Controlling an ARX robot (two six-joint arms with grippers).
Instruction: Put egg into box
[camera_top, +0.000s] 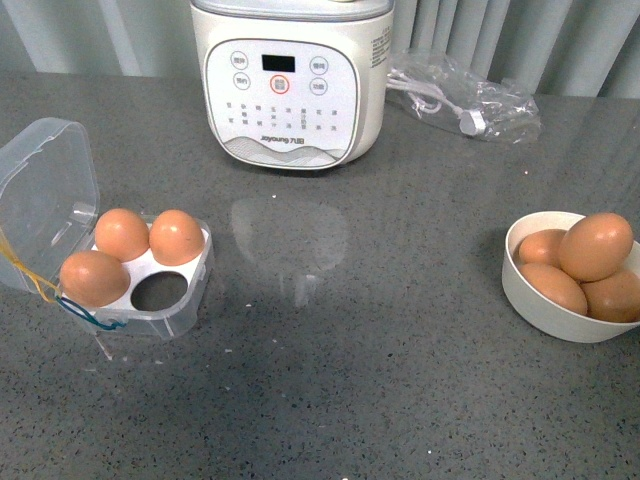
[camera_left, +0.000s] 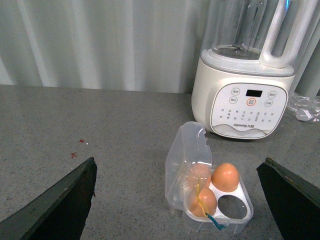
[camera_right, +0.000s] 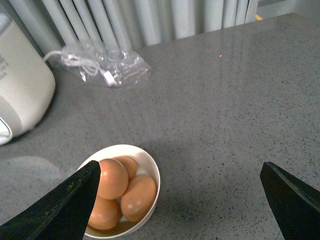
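The clear plastic box (camera_top: 190, 300) stands open at the front left, its lid (camera_top: 45, 185) tipped back. It holds three brown eggs (camera_top: 122, 233) and one hole (camera_top: 160, 291) is empty. Yellow and blue bands hang at its front corner. Several more brown eggs, the top one (camera_top: 596, 245) largest in view, lie in a white bowl (camera_top: 530, 290) at the right. Neither gripper shows in the front view. My left gripper (camera_left: 178, 165) is open and empty, above and short of the box (camera_left: 240, 192). My right gripper (camera_right: 180, 167) is open and empty beside the bowl (camera_right: 152, 167) of eggs (camera_right: 137, 197).
A white Joyoung blender (camera_top: 290, 85) stands at the back centre, close behind the box. A clear plastic bag with a white cable (camera_top: 465, 95) lies at the back right. Grey curtains hang behind the grey stone table (camera_top: 380, 360).
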